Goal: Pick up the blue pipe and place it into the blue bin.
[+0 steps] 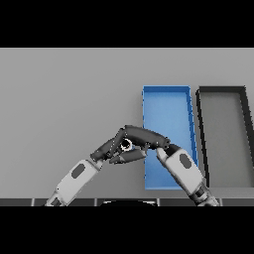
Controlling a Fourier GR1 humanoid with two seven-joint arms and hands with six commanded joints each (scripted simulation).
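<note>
Your right hand (141, 136) and left hand (113, 146) meet just left of the blue bin (168, 101). Blue pipe: possibly hidden between the fingers; finger state cannot be determined.

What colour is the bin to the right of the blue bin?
The right bin is black with a grey floor, seen in the head view.
</note>
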